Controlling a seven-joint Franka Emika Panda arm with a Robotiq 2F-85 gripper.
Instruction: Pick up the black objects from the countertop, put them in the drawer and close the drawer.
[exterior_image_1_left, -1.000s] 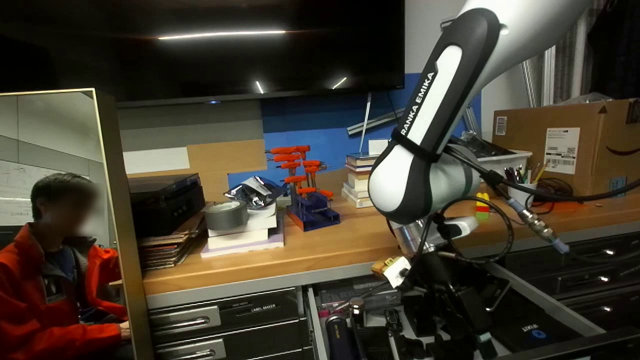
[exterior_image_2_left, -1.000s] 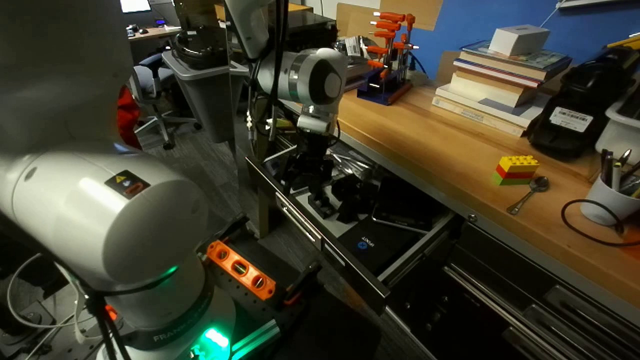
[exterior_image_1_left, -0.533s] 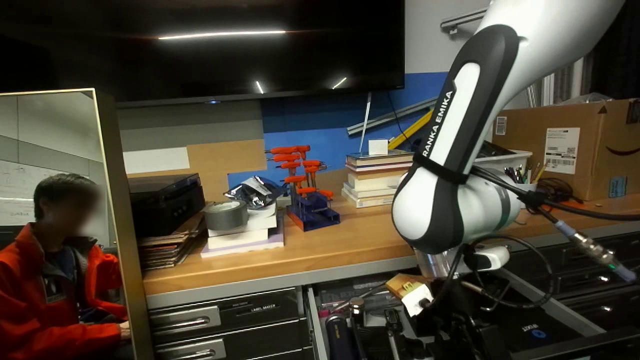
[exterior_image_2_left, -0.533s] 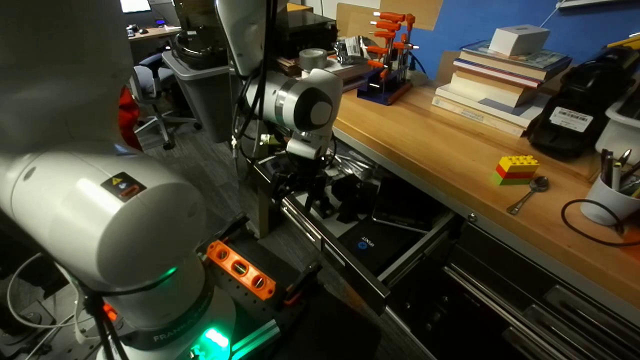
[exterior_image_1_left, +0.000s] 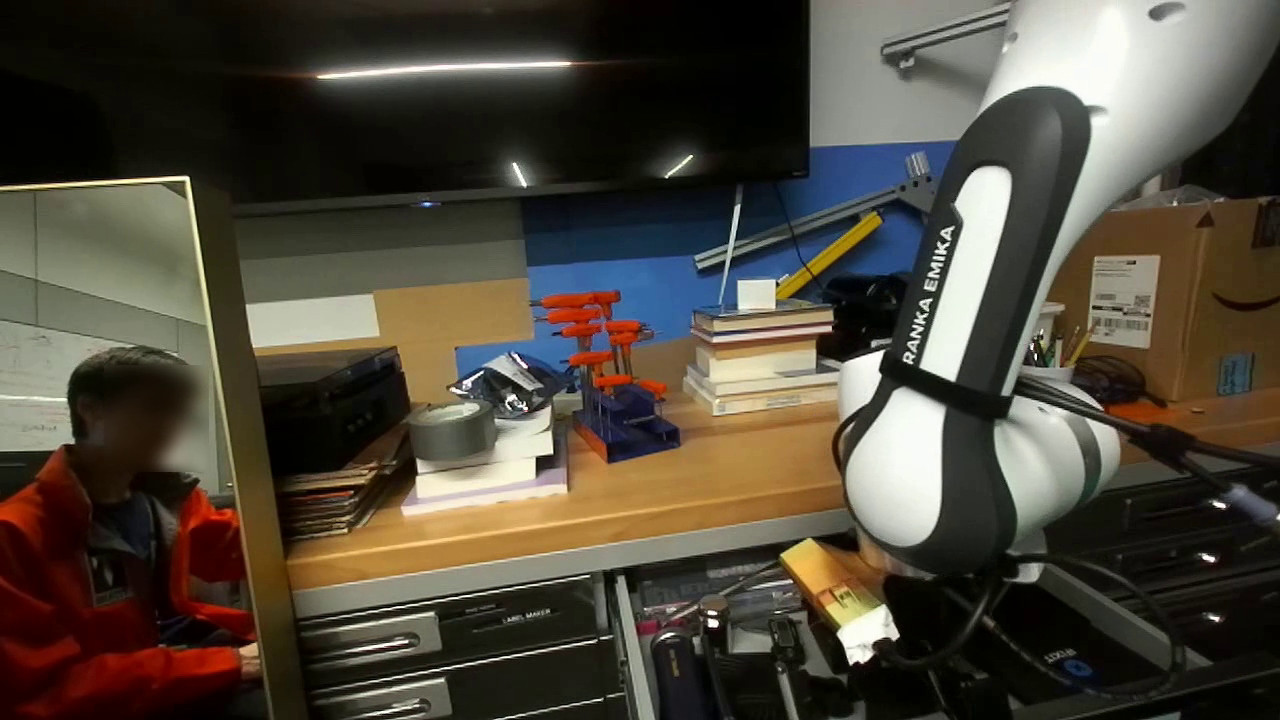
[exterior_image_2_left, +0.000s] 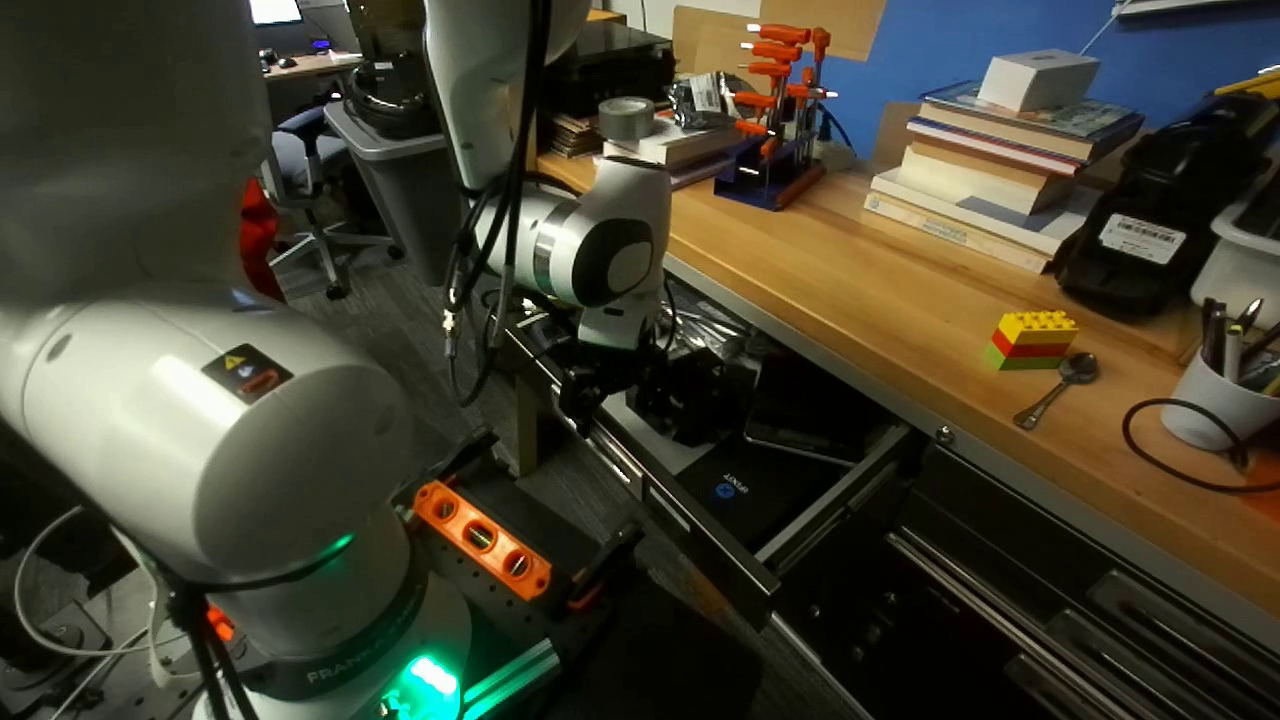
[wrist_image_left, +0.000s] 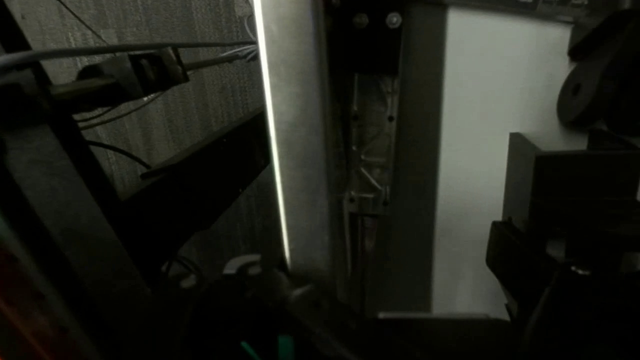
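The drawer (exterior_image_2_left: 668, 508) stands pulled out under the wooden countertop (exterior_image_2_left: 860, 260); its side wall (exterior_image_1_left: 628, 640) shows in an exterior view. Inside, dark blocky black objects (exterior_image_2_left: 705, 385) lie on the pale drawer floor. In the wrist view a black piece (wrist_image_left: 580, 180) sits at the right, beside the bare floor. My gripper (exterior_image_2_left: 612, 395) hangs low over the drawer's front edge. Its fingers stand apart in the wrist view, with only the drawer's front wall (wrist_image_left: 300, 125) and floor seen between them. The arm hides most of the gripper in an exterior view.
Also in the drawer are a flat black IFIXIT case (exterior_image_2_left: 750, 490) and tools (exterior_image_1_left: 785, 650). On the countertop stand a red-handled hex key rack (exterior_image_2_left: 785, 170), books (exterior_image_2_left: 1000, 160), toy bricks (exterior_image_2_left: 1035, 340), a spoon (exterior_image_2_left: 1060, 385) and a white cup (exterior_image_2_left: 1215, 400). A person (exterior_image_1_left: 120, 540) sits on my side of the bench.
My arm has moved away from the countertop toward the drawer's front edge, with the gripper's tilt changing. The drawer and the things in it look unmoved.
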